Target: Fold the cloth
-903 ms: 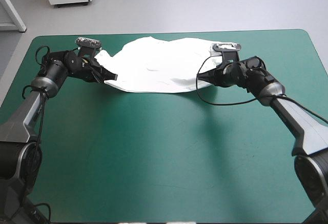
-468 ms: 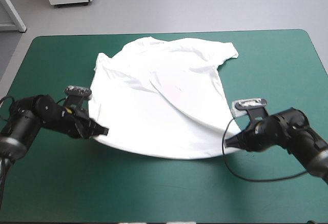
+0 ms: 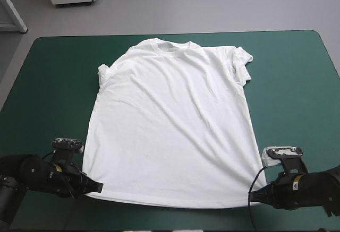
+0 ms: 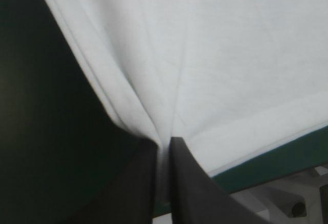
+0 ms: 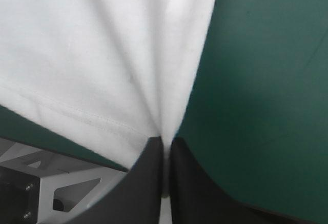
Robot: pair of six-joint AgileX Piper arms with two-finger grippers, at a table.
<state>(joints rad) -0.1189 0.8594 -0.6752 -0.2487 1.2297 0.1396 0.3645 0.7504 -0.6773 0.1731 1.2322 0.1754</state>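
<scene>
Pinched in the left gripper (image 3: pixel 99 187): one hem corner of the T-shirt (image 3: pixel 170 126), black fingers all but closed on the sheet. Same hold in the right gripper (image 3: pixel 252 196) on the other hem corner, the cloth drawn into creases that fan out from each pinch.

Compared with earlier: no longer bunched in a band along the far half of the teal-green cover (image 3: pixel 297 83), nor half drawn out with the hem raised as just before. Now spread nearly flat down the table's middle, collar (image 3: pixel 173 43) toward the far edge, hem close to the near edge. Both grippers carried from the far side to the near corners of the shirt.

Hard to make out: the sleeve (image 3: pixel 104 72) toward the table's left edge, mostly tucked under itself; the opposite sleeve (image 3: pixel 241 62), rumpled and doubled over. Fingertips in front of the hem in the high view. Arms cut off at the picture's sides. White cloth with the green cover beyond its edge in both wrist views.

Counted: one T-shirt, two sleeves, one collar, two grippers.
</scene>
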